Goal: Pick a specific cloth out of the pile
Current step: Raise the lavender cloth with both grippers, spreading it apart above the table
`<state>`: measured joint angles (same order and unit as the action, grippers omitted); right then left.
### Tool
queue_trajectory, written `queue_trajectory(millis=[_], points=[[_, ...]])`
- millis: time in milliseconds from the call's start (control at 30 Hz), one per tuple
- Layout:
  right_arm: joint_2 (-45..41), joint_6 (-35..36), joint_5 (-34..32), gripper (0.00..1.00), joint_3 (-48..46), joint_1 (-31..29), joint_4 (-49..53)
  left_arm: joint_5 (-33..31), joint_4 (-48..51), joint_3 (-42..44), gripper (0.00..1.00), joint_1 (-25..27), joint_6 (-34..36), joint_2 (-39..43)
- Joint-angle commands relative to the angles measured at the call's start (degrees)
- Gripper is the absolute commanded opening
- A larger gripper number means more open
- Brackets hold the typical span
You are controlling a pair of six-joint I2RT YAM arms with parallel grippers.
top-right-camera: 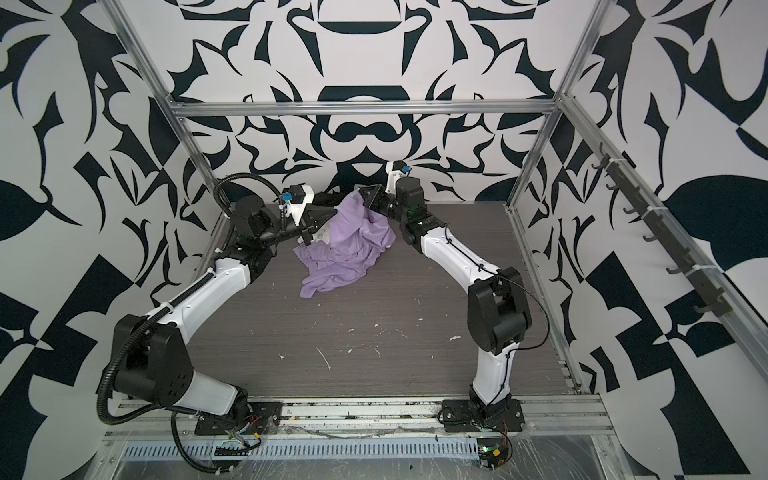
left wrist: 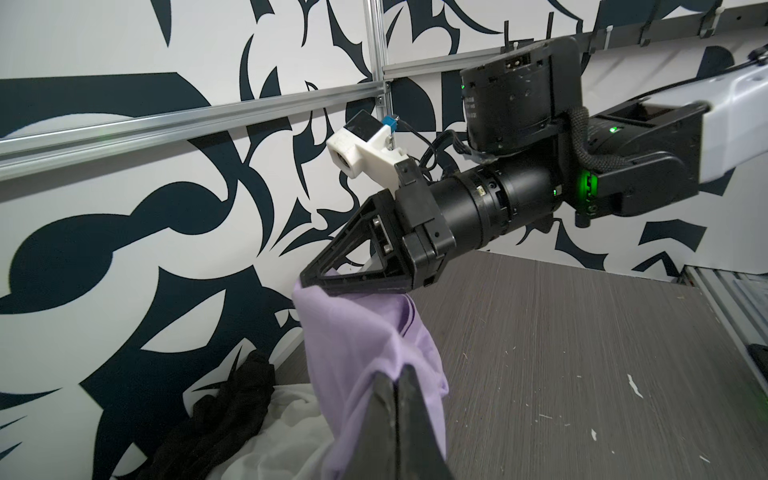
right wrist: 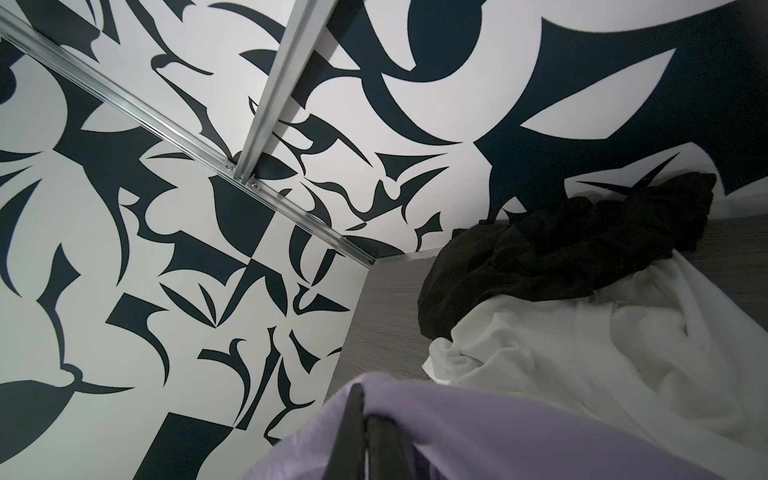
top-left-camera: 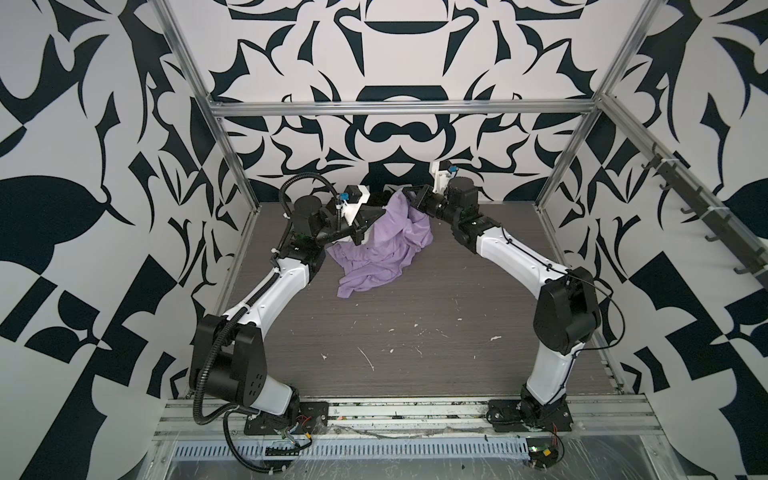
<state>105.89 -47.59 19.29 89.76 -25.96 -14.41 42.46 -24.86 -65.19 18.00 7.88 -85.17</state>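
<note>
Evidently both the left tool (left wrist: pixel 397 374) and the right tool (left wrist: pixel 307 279) were clamped on the cloth (top-left-camera: pixel 382 245). Its top was raised, and its tail trailed on the table (top-left-camera: pixel 415 332) next to the pile (left wrist: pixel 224 415) (black cloth (right wrist: pixel 561 257), white cloth (right wrist: pixel 582 353)). Lifting evenly and drawing it clear seemed wisest.

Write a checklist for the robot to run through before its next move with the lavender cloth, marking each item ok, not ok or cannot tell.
1. Confirm the left gripper is shut on the lavender cloth: ok.
2. Confirm the right gripper is shut on it too: ok.
3. Confirm the black cloth is outside both grips: ok.
4. Confirm the white cloth is outside both grips: ok.
5. Confirm the lavender cloth is fully off the table: not ok, its lower folds lie there.
6. Confirm it is free of the white cloth: cannot tell, their meeting place is hidden.
</note>
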Motion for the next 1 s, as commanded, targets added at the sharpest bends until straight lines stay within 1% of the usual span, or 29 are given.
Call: queue_trajectory(millis=[0, 267, 767, 833, 967], points=[[-4.02, 1.25, -0.37, 0.0, 1.21, 0.29, -2.72, -0.46, 1.32, -1.56, 0.0, 0.72, 2.46, 2.49], [-4.45, 1.45, -0.38, 0.0, 1.3, 0.29, -2.46, -1.3, 3.11, -1.83, 0.0, 0.9, 4.84, 3.67], [-8.34, 2.98, -0.88, 0.0, 0.2, 0.29, -1.5, -2.82, 4.02, -4.39, 0.0, 1.5, 4.61, 7.27], [-9.23, 3.41, -1.01, 0.0, 0.24, 0.29, -1.16, -2.82, 4.88, -5.26, 0.0, 1.89, 4.86, 7.81], [-10.87, 3.97, -0.96, 0.0, 0.4, 0.29, -0.8, -3.73, 9.29, -7.68, 0.0, 3.72, 8.05, 8.99]])
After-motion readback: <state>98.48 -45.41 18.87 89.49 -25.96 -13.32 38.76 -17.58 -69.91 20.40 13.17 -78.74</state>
